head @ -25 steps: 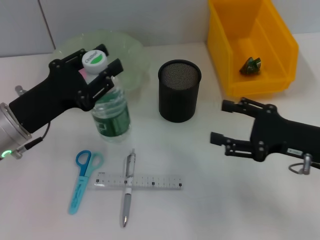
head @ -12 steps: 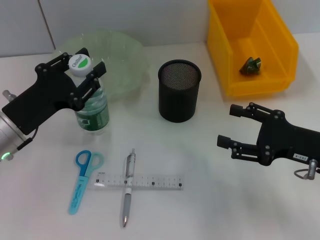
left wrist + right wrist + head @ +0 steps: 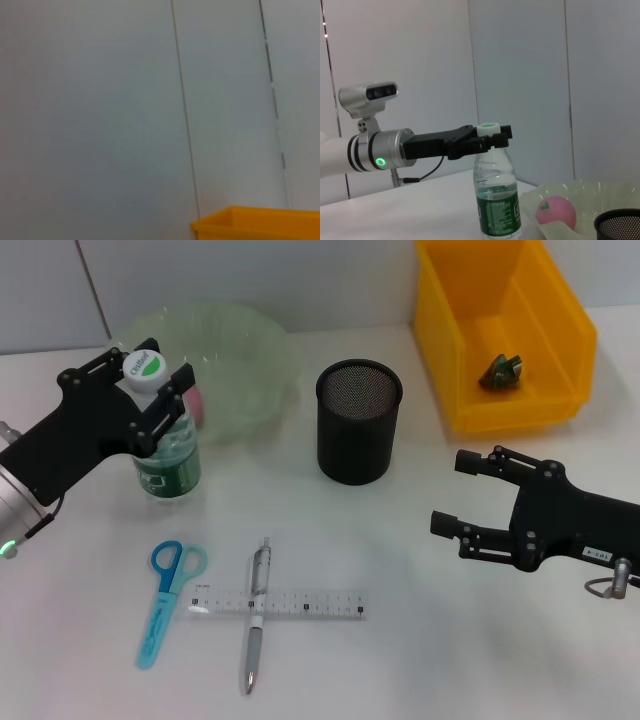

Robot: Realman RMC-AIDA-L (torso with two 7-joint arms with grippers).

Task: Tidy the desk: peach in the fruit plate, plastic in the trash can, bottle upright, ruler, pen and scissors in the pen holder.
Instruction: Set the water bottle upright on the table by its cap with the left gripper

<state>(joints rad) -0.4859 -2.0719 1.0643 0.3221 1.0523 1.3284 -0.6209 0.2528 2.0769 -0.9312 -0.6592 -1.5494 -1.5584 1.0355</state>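
1. The head view looks forward and down on the white table (image 3: 420,640) from above, taking in both arms and everything on the desk.
2. The left wrist view faces level, close to a grey wall (image 3: 100,110), with only the yellow bin (image 3: 255,224) rim at lower right.
3. The right wrist view looks sideways from near table height; it shares the bottle (image 3: 496,200), peach (image 3: 556,212) and fruit plate (image 3: 600,197) with the head view.
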